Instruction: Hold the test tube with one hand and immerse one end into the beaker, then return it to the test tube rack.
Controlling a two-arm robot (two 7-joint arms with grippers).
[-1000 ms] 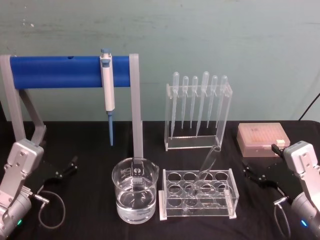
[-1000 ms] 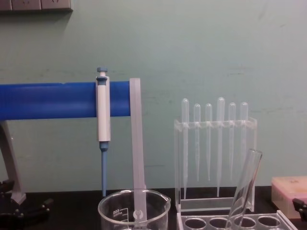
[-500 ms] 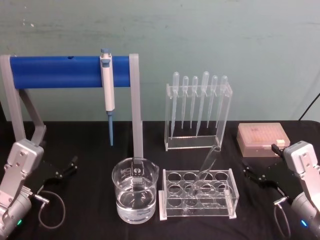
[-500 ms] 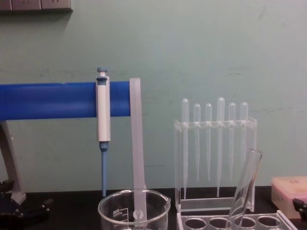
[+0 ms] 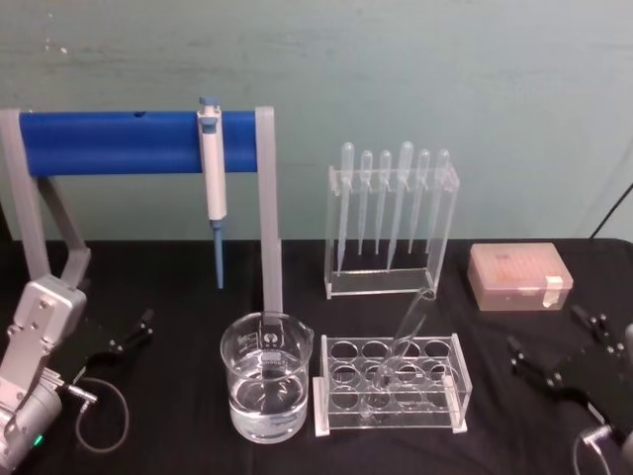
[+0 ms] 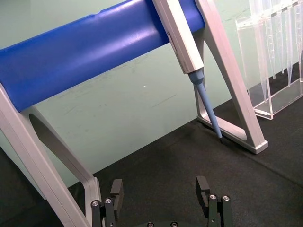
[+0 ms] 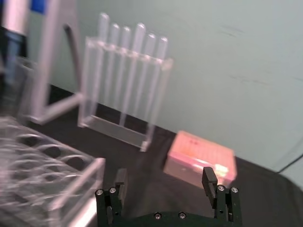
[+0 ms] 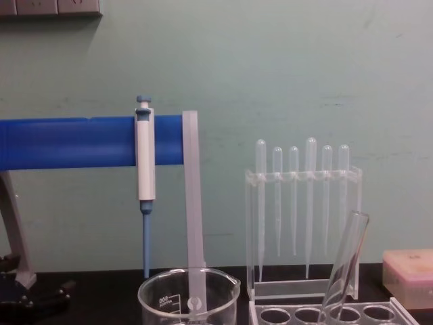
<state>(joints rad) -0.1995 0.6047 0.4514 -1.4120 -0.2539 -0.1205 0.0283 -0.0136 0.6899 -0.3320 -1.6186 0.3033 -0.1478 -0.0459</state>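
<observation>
The test tube (image 5: 406, 331) (image 8: 346, 265) is clear glass and leans tilted in the clear rack (image 5: 443, 384) (image 7: 71, 187), mouth up and to the right. The beaker (image 5: 267, 388) (image 8: 188, 296) stands just left of the rack, about half full of clear liquid. My left gripper (image 5: 134, 332) (image 6: 160, 189) rests open and empty at the table's left, well away from the beaker. At the table's right, past the rack's end, my right gripper (image 5: 559, 343) (image 7: 165, 178) is open and holds nothing.
A blue bar stand (image 5: 129, 142) at the back left carries a blue-tipped white pipettor (image 5: 213, 178). A clear holder with several thin pipettes (image 5: 393, 213) stands behind the rack. A pink box (image 5: 518, 276) sits at the back right.
My right arm has shifted right and lower in the head view, so its silver wrist has left the picture. The left arm, tube and beaker have not moved.
</observation>
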